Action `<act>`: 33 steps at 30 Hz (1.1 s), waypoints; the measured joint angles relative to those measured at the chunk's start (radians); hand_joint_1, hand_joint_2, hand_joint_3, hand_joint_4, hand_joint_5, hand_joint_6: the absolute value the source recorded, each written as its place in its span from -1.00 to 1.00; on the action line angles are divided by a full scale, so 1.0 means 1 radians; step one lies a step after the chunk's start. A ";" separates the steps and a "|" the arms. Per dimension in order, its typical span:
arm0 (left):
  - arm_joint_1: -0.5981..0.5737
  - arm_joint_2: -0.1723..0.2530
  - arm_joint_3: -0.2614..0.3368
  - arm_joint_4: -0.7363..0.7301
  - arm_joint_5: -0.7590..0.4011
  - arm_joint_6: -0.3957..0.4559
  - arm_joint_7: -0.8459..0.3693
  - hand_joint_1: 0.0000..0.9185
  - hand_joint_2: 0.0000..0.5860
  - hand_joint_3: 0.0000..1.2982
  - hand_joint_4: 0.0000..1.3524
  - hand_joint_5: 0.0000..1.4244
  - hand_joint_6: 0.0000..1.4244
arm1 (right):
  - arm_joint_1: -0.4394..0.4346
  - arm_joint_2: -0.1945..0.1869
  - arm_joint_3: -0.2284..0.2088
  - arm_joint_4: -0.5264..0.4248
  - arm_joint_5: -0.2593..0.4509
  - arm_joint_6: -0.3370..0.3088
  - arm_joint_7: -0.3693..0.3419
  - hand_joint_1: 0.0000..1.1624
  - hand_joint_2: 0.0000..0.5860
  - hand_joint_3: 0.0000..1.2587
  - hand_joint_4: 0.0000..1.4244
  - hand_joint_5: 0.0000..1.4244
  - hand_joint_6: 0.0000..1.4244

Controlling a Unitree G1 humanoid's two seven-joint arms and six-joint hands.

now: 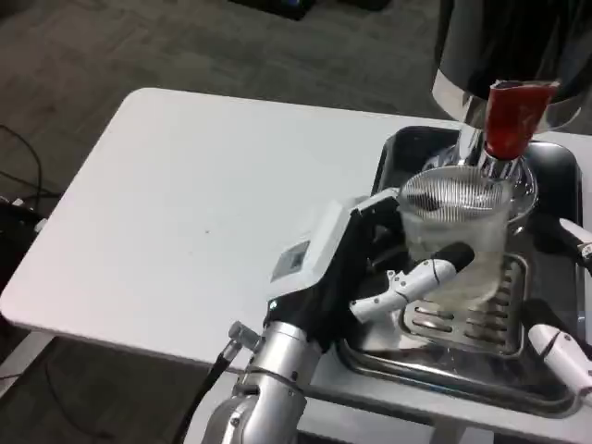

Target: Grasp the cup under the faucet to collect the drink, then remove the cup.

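the robot's left hand [388, 264] grips a clear plastic cup [456, 242] over the slotted drip grate [472, 314] of a steel tray [444, 370] at the white table's [185, 203] right edge, directly beneath the red faucet lever [513, 116] of a polished dispenser [509, 46]. white fingers of the right hand [569, 347] show at the tray's right rim; whether they hold anything cannot be told.
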 measured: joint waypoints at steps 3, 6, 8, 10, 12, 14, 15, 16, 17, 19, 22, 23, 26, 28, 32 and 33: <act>0.000 -0.001 -0.003 -0.001 -0.012 0.002 -0.013 -0.65 -0.09 -0.39 -0.37 -0.46 -0.75 | 0.001 0.000 -0.001 0.001 0.001 -0.002 -0.004 -0.38 0.42 -0.77 -0.76 -0.90 -0.95; 0.000 0.003 -0.006 -0.006 -0.015 0.001 -0.030 -0.65 -0.14 -0.39 -0.37 -0.46 -0.75 | 0.001 0.000 -0.001 0.002 0.002 -0.002 -0.006 -0.38 0.42 -0.77 -0.76 -0.90 -0.95; 0.001 0.010 -0.009 -0.011 -0.015 -0.002 -0.032 -0.64 -0.15 -0.39 -0.37 -0.46 -0.75 | 0.001 0.000 -0.001 0.002 0.002 -0.003 -0.007 -0.38 0.41 -0.77 -0.76 -0.90 -0.95; 0.014 0.012 -0.011 -0.024 -0.014 -0.006 -0.032 -0.63 -0.22 -0.39 -0.37 -0.46 -0.75 | 0.001 0.000 -0.001 0.002 0.002 -0.004 -0.008 -0.38 0.41 -0.77 -0.76 -0.90 -0.95; 0.023 0.013 -0.011 -0.037 -0.018 -0.006 -0.036 -0.64 -0.28 -0.39 -0.37 -0.46 -0.75 | 0.001 0.000 0.000 0.002 0.004 -0.005 -0.009 -0.38 0.41 -0.77 -0.76 -0.90 -0.95; 0.042 0.016 -0.011 -0.059 -0.028 -0.006 -0.043 -0.64 -0.36 -0.39 -0.36 -0.45 -0.75 | 0.002 0.001 0.002 0.002 0.004 -0.006 -0.011 -0.38 0.41 -0.77 -0.76 -0.90 -0.95; 0.051 0.018 -0.011 -0.070 -0.031 -0.006 -0.045 -0.64 -0.38 -0.39 -0.36 -0.44 -0.75 | 0.002 0.001 0.002 0.002 0.004 -0.006 -0.013 -0.38 0.41 -0.77 -0.76 -0.90 -0.95; 0.062 0.020 -0.011 -0.081 -0.035 -0.006 -0.047 -0.64 -0.38 -0.39 -0.36 -0.44 -0.75 | 0.002 0.001 0.002 0.003 0.004 -0.006 -0.015 -0.38 0.41 -0.77 -0.76 -0.90 -0.95; 0.080 0.025 -0.011 -0.099 -0.041 -0.006 -0.049 -0.64 -0.39 -0.39 -0.36 -0.44 -0.75 | 0.003 0.002 0.003 0.003 0.004 -0.006 -0.018 -0.38 0.41 -0.77 -0.76 -0.90 -0.95; 0.100 0.034 -0.011 -0.124 -0.042 -0.006 -0.052 -0.65 -0.43 -0.39 -0.36 -0.44 -0.75 | 0.002 0.002 0.005 0.004 0.003 -0.006 -0.019 -0.38 0.41 -0.77 -0.76 -0.90 -0.95; 0.129 0.047 -0.010 -0.162 -0.046 -0.006 -0.061 -0.64 -0.47 -0.38 -0.36 -0.43 -0.75 | 0.001 0.004 0.012 0.004 0.001 -0.006 -0.023 -0.38 0.41 -0.77 -0.76 -0.90 -0.95; 0.144 0.051 -0.009 -0.179 -0.046 -0.006 -0.063 -0.64 -0.48 -0.37 -0.36 -0.43 -0.75 | 0.001 0.006 0.014 0.004 -0.001 -0.006 -0.024 -0.38 0.41 -0.77 -0.76 -0.90 -0.95; 0.179 0.058 -0.007 -0.221 -0.047 -0.006 -0.065 -0.64 -0.53 -0.37 -0.36 -0.43 -0.75 | 0.000 0.012 0.019 0.004 -0.010 -0.006 -0.033 -0.38 0.41 -0.77 -0.76 -0.90 -0.95; 0.193 0.060 -0.004 -0.241 -0.047 -0.006 -0.065 -0.65 -0.54 -0.37 -0.36 -0.43 -0.75 | 0.000 0.014 0.021 0.004 -0.014 -0.006 -0.035 -0.38 0.41 -0.77 -0.76 -0.90 -0.95; 0.213 0.060 0.010 -0.282 -0.050 -0.005 -0.070 -0.66 -0.58 -0.37 -0.36 -0.42 -0.75 | -0.002 0.019 0.029 0.003 -0.018 -0.006 -0.038 -0.38 0.41 -0.77 -0.76 -0.90 -0.95; 0.216 0.060 0.014 -0.289 -0.050 -0.005 -0.073 -0.66 -0.59 -0.37 -0.36 -0.42 -0.75 | -0.002 0.020 0.032 0.003 -0.019 -0.006 -0.038 -0.37 0.41 -0.77 -0.76 -0.90 -0.95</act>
